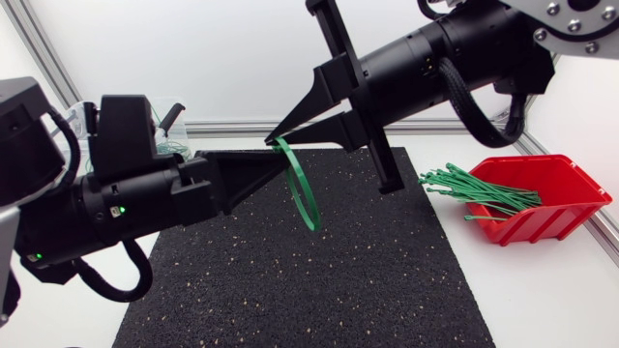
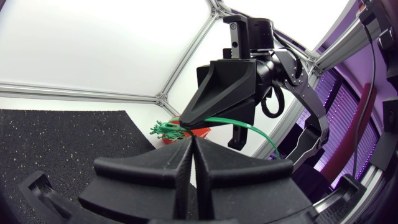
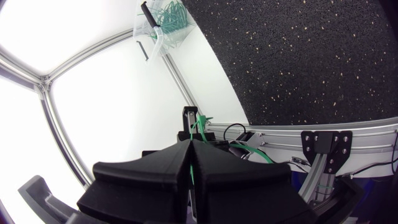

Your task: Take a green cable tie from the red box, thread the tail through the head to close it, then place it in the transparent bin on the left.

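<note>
Two pincers meet tip to tip at one green cable tie [image 1: 313, 222].
The right pincer [image 1: 271, 141] is clamped on the tie. The left pincer [image 1: 280, 162] has its fingers pressed together at the loop's top. The loop hangs below both tips, its long axis near upright.

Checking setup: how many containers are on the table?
2: a red plastic box at the table's right; a transparent plastic bin at its left, partly behind my left arm.
</note>
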Available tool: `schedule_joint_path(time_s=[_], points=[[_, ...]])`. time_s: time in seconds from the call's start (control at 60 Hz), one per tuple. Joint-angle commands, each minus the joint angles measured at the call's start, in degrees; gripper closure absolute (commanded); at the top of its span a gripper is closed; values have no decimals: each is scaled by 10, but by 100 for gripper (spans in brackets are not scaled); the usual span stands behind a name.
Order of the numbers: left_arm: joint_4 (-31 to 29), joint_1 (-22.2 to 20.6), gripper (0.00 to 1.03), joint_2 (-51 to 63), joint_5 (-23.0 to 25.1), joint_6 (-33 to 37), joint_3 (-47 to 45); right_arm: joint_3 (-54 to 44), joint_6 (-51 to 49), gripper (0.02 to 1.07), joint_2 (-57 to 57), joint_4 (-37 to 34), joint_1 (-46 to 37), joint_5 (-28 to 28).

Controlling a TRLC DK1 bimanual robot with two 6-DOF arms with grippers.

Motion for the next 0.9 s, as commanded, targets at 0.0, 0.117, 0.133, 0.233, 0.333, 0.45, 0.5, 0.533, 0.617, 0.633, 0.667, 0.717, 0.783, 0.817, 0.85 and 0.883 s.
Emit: schedule_joint_path(time_s=[0.0, 0.117, 0.133, 0.233, 0.333, 0.45, 0.5, 0.533, 0.617, 0.633, 0.667, 0.717, 0.783, 0.817, 0.85, 0.883], points=[[23, -7, 100, -24, -7, 24, -2, 4, 20, 101, 19, -18, -11, 7], [21, -26, 100, -33, -31, 39, -6, 5, 20, 101, 20, -22, -11, 5], [21, -27, 100, -33, -32, 40, -7, 5, 20, 101, 18, -22, -11, 4], [24, -25, 100, -24, -37, 43, -8, 5, 20, 101, -2, -22, -10, 4], [27, -17, 100, -14, -37, 44, -6, 3, 20, 101, -17, -24, -10, 4], [28, -14, 100, -14, -37, 46, -8, 3, 19, 101, -27, -23, -9, 3], [29, -12, 100, -11, -37, 48, -8, 2, 19, 101, -32, -23, -9, 3], [30, -10, 100, -9, -37, 48, -8, 2, 19, 101, -35, -23, -9, 3], [31, -7, 100, -9, -36, 48, -7, 1, 19, 101, -36, -23, -9, 2], [32, -7, 100, -9, -36, 48, -7, 1, 19, 101, -36, -23, -9, 2], [32, -7, 100, -8, -36, 48, -6, 1, 19, 101, -35, -23, -10, 2], [33, -6, 100, -7, -37, 48, -7, 0, 19, 101, -35, -23, -11, 0], [34, -6, 100, -7, -37, 48, -6, 0, 19, 101, -34, -22, -9, -2], [34, -6, 100, -7, -36, 48, -5, -1, 19, 101, -32, -21, -8, -6], [33, -6, 100, -6, -36, 48, -5, -2, 19, 101, -30, -19, -7, -7], [33, -6, 100, -6, -36, 48, -4, -2, 19, 101, -28, -17, -7, -7]])
